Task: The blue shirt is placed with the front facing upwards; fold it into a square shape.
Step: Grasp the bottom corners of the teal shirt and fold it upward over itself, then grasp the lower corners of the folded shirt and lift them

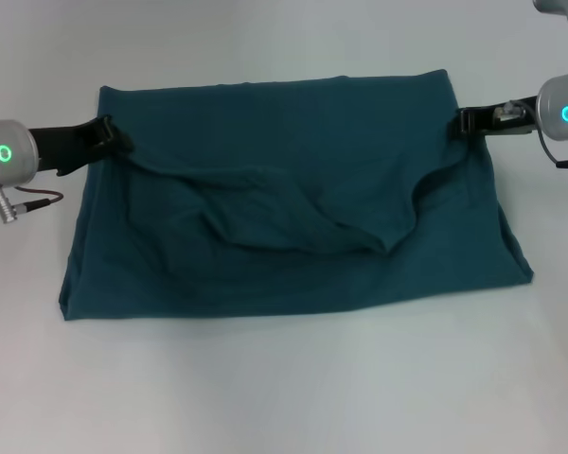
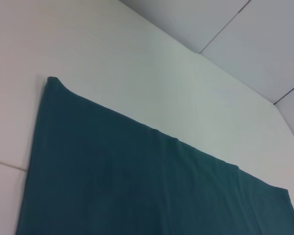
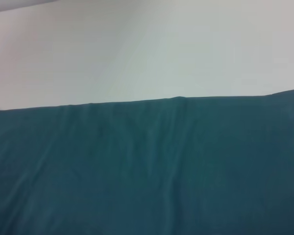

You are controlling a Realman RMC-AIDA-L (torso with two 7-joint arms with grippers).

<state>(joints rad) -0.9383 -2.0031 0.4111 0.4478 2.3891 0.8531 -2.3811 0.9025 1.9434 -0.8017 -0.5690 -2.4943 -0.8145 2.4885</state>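
Note:
The blue shirt (image 1: 293, 274) lies spread wide on the white table (image 1: 284, 397), plain teal side up, with no lettering showing. My left gripper (image 1: 114, 138) is at its left edge and my right gripper (image 1: 465, 121) is at its right edge. Each is shut on a corner of an upper fabric layer. The free edge of that layer sags in a curve between them toward the shirt's middle. The left wrist view shows the shirt (image 2: 137, 191), its far edge and the white table beyond, as does the right wrist view of the shirt (image 3: 137, 171). Neither wrist view shows any fingers.
Bare white table surrounds the shirt on all sides, with a wide strip in front. A grey floor or wall panel (image 2: 245, 44) lies beyond the table's far edge in the left wrist view. A cable (image 1: 33, 197) hangs from the left arm.

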